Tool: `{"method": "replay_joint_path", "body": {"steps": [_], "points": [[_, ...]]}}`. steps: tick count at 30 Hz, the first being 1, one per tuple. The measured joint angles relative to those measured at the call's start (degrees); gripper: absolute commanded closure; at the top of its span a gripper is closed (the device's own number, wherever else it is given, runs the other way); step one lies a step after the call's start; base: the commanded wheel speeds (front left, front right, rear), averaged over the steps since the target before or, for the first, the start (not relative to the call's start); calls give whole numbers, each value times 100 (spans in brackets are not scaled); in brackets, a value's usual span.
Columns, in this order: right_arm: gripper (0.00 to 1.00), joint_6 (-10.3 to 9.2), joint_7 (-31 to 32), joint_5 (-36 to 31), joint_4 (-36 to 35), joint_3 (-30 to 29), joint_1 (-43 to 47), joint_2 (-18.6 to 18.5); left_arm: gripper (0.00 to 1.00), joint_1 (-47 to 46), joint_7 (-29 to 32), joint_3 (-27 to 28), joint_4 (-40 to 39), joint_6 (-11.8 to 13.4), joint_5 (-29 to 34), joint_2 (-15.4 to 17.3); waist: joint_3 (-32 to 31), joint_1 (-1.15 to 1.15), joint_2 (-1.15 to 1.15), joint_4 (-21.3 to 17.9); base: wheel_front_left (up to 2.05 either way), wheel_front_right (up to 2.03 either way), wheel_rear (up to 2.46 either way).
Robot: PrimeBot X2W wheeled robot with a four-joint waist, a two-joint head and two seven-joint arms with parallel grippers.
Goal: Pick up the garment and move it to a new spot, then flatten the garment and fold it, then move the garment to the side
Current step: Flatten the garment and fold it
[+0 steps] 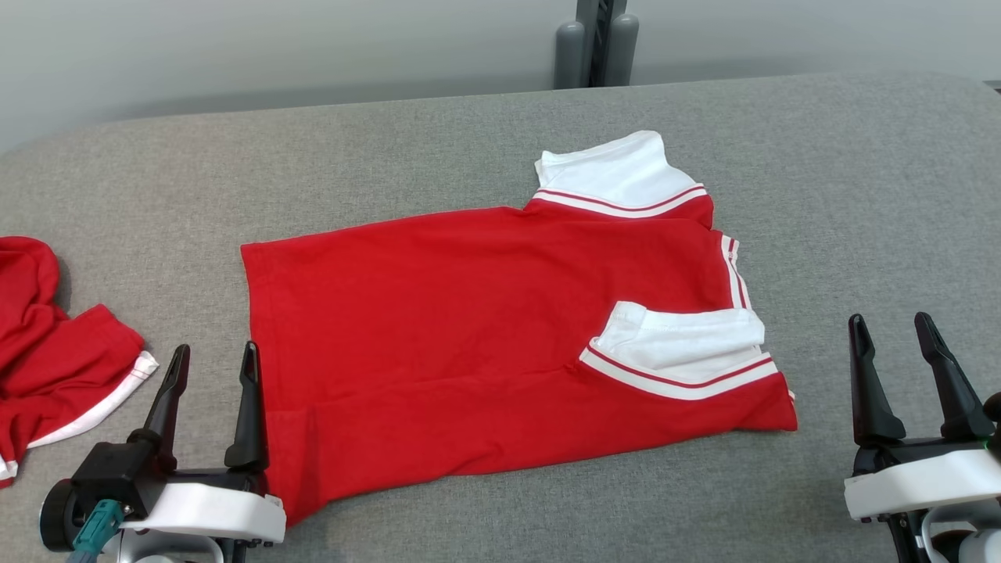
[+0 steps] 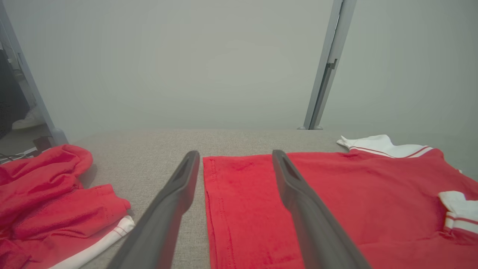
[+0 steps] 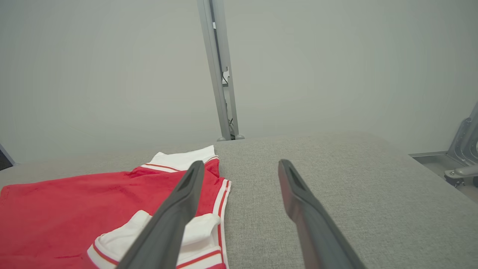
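The garment [image 1: 485, 328] is a red shirt with white striped sleeves, spread nearly flat in the middle of the grey table [image 1: 391, 148], hem to the left and sleeves to the right. It also lies in the left wrist view [image 2: 354, 201] and the right wrist view [image 3: 74, 209]. My left gripper [image 1: 215, 360] stands open just off the hem's near left corner, holding nothing; its fingers [image 2: 175, 201] straddle the hem edge in the left wrist view. Beyond the shirt's lower right corner, my right gripper [image 1: 891, 328] is open and empty above bare table.
A second red garment with white trim [image 1: 47, 344] lies bunched at the table's left edge, also in the left wrist view [image 2: 48, 198]. A grey post [image 1: 598, 43] rises behind the table's far edge. Bare fabric surface extends right of the shirt.
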Motion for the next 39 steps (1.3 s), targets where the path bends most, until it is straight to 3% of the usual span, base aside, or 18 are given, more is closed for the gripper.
{"method": "replay_joint_path", "body": {"steps": [7, 13, 22, 30, 38, 39], "points": [[0, 0, 100, 10, -118, -34, 19, 41, 0, -157, -4, -8, 20, -69, -42, 7, 61, 0, 0, 59, 0, 0, 0], [0, 0, 134, 33, -226, 56, -118, 55, 0, -1021, 313, -79, 91, -370, -169, 129, 297, 0, 0, 32, 0, 0, 0], [0, 0, 103, 132, -131, 258, -356, 77, 0, -2198, 1849, 102, 1401, -901, -1067, 455, 748, 0, 0, -327, 0, 0, 0], [0, 0, -67, 225, 63, 358, -564, 102, 0, -2825, 2120, 303, 2748, -1238, -1427, 792, 1198, 0, 0, -654, 0, 0, 0], [0, 0, -132, 333, 140, 323, -698, 71, 0, -3225, 2096, 227, 3521, -1471, -1689, 889, 1422, 0, 0, -799, 0, 0, 0], [0, 0, -131, 361, 154, 321, -732, 55, 13, -3267, 2123, 194, 3601, -1508, -1720, 905, 1427, 0, 0, -806, 0, 0, 0]]}}
